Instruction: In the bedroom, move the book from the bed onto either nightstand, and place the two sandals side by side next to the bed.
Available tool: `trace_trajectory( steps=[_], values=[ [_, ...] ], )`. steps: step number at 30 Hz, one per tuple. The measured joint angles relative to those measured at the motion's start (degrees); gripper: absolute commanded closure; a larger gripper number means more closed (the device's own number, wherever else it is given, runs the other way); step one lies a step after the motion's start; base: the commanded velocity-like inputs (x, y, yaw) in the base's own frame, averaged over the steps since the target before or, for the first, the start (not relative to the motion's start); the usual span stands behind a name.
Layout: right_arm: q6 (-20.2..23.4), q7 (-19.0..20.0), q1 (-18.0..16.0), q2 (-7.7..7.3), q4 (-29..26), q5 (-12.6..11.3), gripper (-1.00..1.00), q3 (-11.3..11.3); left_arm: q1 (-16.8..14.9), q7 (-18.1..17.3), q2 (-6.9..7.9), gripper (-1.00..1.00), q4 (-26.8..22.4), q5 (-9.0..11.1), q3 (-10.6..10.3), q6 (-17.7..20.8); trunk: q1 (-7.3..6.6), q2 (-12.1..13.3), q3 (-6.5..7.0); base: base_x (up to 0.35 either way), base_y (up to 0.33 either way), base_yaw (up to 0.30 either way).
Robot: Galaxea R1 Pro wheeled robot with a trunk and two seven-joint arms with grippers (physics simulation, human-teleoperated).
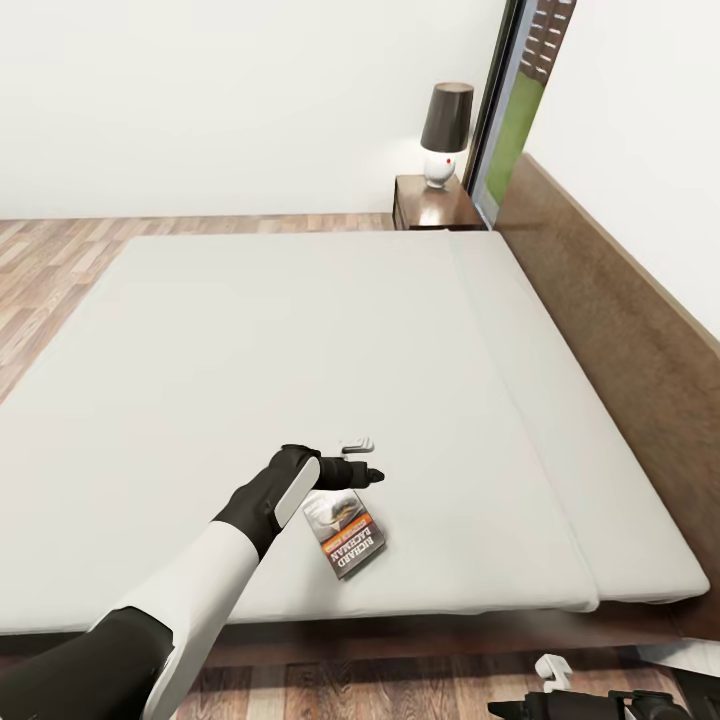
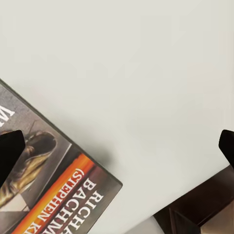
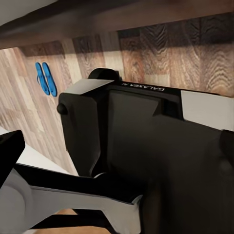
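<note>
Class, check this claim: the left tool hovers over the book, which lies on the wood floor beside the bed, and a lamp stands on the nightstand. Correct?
Not quite. The book lies on the bed's grey mattress near its front edge, as the head view shows. The left tool does hover over it, and the lamp stands on the nightstand.

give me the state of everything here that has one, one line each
book: flat on the bed, cover up, near the near side edge, not held
bed: bare mattress, only the book on it
sandals: side by side on the floor
lamp: upright on the nightstand
nightstand: closed, holds only the lamp
left gripper: jaws open over the book
right gripper: jaws open, low near the robot's body
</note>
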Motion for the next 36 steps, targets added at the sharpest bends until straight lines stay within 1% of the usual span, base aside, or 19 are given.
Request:
trace_trajectory(
  steps=[3,9,12,17,21,23,26,29,36],
  values=[
    [0.00,0.01,0.00,0.00,0.00,0.00,-1.00,0.00,0.00,-0.04,0.00,-1.00,0.00,0.06,0.00,0.00,0.66,-1.20,-0.54,0.000,0.000,0.000],
    [0.00,-0.02,0.00,0.00,0.00,0.00,-1.00,0.00,0.00,-0.15,0.00,-1.00,0.01,0.08,-0.14,0.01,0.67,-1.22,-0.54,0.000,0.000,0.000],
    [0.00,-0.02,0.00,0.00,0.00,0.00,-1.00,0.00,0.00,-0.17,0.00,-1.00,-0.49,-0.01,-0.73,0.14,0.66,-1.22,-0.54,0.000,0.000,0.000],
    [0.00,-0.03,0.00,0.00,0.00,0.00,-1.00,0.00,0.00,-0.38,0.00,-1.00,-2.75,0.04,-1.87,0.52,0.66,-1.22,-0.54,0.000,0.000,0.000],
    [0.00,-0.02,0.00,0.00,0.00,0.00,-1.00,0.00,0.00,-3.36,0.00,-1.00,-3.34,0.04,-3.06,0.60,0.66,-1.22,-0.54,0.000,0.000,0.000],
    [0.00,0.03,0.00,0.00,0.00,0.00,-1.00,0.00,0.00,-6.15,0.00,-1.00,-3.40,0.02,-4.32,0.61,0.66,-1.22,-0.54,0.000,0.000,0.000],
    [0.00,0.05,0.00,0.00,0.00,0.00,-1.00,0.00,0.00,-8.19,0.00,-1.00,-3.38,0.02,-5.62,0.56,0.66,-1.22,-0.54,0.000,0.000,0.000],
    [0.00,0.06,0.00,0.00,0.00,-0.01,-1.00,0.00,0.00,-9.29,0.00,-1.00,-3.31,0.01,-6.40,0.53,0.67,-1.22,-0.54,0.000,0.000,0.000],
    [0.00,-0.01,0.00,0.00,0.00,0.00,-1.00,0.00,0.00,-9.81,0.00,-1.00,-3.02,0.08,-6.82,0.47,0.66,-1.22,-0.54,0.000,0.000,0.000]
  ],
)
